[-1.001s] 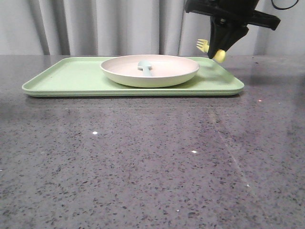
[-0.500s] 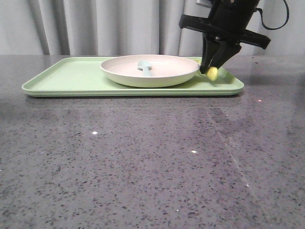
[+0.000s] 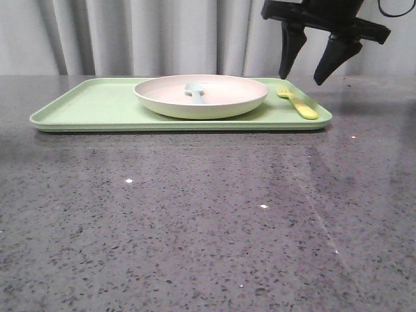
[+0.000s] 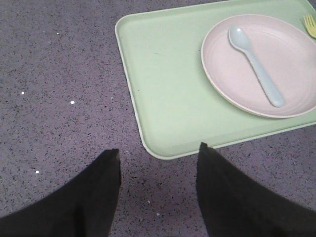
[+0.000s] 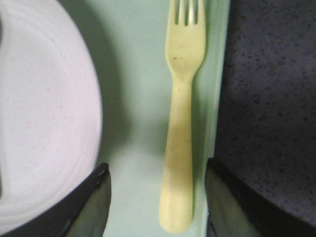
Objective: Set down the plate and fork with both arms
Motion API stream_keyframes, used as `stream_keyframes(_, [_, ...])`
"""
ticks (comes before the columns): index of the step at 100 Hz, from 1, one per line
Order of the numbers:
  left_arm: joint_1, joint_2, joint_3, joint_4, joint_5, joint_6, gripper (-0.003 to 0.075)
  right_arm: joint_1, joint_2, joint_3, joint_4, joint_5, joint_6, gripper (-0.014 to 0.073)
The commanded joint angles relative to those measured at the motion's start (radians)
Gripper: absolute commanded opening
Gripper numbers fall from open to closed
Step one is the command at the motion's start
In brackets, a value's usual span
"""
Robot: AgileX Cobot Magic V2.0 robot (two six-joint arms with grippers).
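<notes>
The cream-pink plate (image 3: 201, 95) sits on the light green tray (image 3: 91, 104), right of its middle, with a pale blue spoon (image 3: 195, 91) lying in it. The yellow fork (image 3: 298, 103) lies flat on the tray between the plate and the tray's right rim. My right gripper (image 3: 311, 79) hangs open just above the fork, holding nothing. In the right wrist view the fork (image 5: 181, 118) lies between the spread fingers, beside the plate (image 5: 44, 113). My left gripper (image 4: 158, 150) is open over bare table near the tray's corner (image 4: 158, 143); the plate (image 4: 261, 64) and spoon (image 4: 254, 64) show beyond.
The dark speckled table (image 3: 208, 221) stretches wide in front of the tray. Grey curtains (image 3: 143, 36) hang behind the table. The fork lies close to the tray's right rim (image 5: 217, 98).
My right gripper came down with the fork, let it go onto the tray, opened and rose. The plate shifted slightly to the left.
</notes>
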Motion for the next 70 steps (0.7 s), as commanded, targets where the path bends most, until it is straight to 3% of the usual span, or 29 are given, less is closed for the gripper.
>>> stream_keyframes(1, [0.002,-0.033,-0.024,-0.013,-0.089,-0.01,0.0354,-0.007,-0.09,-0.025,-0.032,-0.015,-0.014,0.0437])
stream_keyframes(15, [0.002,-0.069,-0.017,-0.013,-0.157,-0.016,0.0347,-0.007,-0.139,-0.022,-0.045,-0.008,-0.016,0.0435])
stream_keyframes(29, [0.002,-0.128,0.05,-0.013,-0.264,-0.043,0.0277,-0.007,-0.218,0.035,-0.076,-0.024,-0.017,0.0406])
stream_keyframes(54, [0.002,-0.238,0.225,-0.013,-0.415,-0.065,0.0093,-0.007,-0.443,0.271,-0.109,-0.139,-0.017,0.0015])
stream_keyframes(63, [0.002,-0.273,0.277,-0.013,-0.454,-0.065,0.0018,-0.007,-0.534,0.358,-0.109,-0.205,-0.017,-0.0074])
stream_keyframes(70, [0.002,-0.301,0.315,-0.013,-0.481,-0.065,-0.002,-0.007,-0.604,0.431,-0.109,-0.257,-0.017,-0.0063])
